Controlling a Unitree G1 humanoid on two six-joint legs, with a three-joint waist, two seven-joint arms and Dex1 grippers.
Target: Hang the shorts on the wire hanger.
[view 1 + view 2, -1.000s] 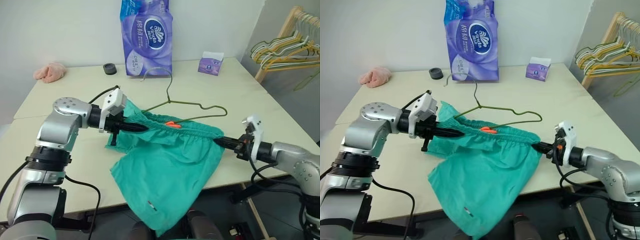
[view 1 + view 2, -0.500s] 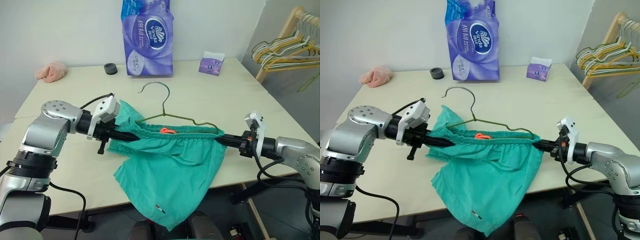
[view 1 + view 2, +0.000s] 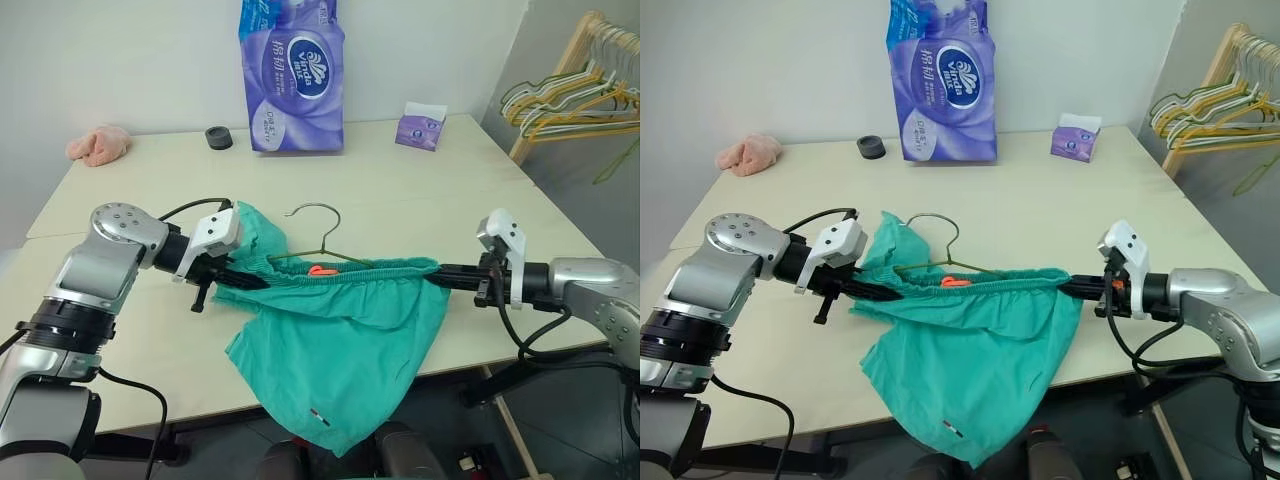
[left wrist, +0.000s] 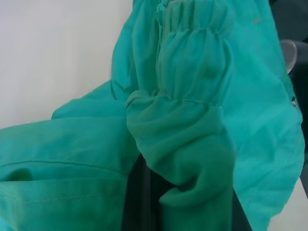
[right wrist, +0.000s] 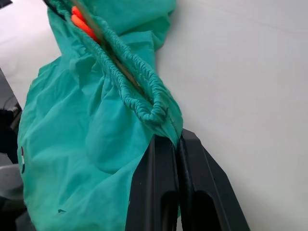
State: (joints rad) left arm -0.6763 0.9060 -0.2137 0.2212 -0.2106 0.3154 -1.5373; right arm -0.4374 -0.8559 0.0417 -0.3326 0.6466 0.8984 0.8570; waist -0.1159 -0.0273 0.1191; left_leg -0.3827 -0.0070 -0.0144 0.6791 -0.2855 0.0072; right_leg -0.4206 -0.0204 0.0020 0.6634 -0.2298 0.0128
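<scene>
both grippers clamped on the shorts [image 3: 340, 330]: left gripper [image 3: 262, 283] and right gripper [image 3: 436, 271] pinch opposite waistband ends, pulling it taut above the table [image 3: 130, 330], prob so the wire hanger [image 3: 318, 240] seats inside. legs drape off the edge. purple pack [image 3: 292, 72] reads "vinda deluxe".

The shorts [image 3: 340, 330] hang over the table's [image 3: 480, 200] front edge, stretched between the left gripper [image 3: 262, 283] and the right gripper [image 3: 432, 277]. The hanger's shoulders lie inside the waistband. The paper pack [image 3: 292, 75] stands at the back, the rack [image 3: 570, 70] at the right.
</scene>
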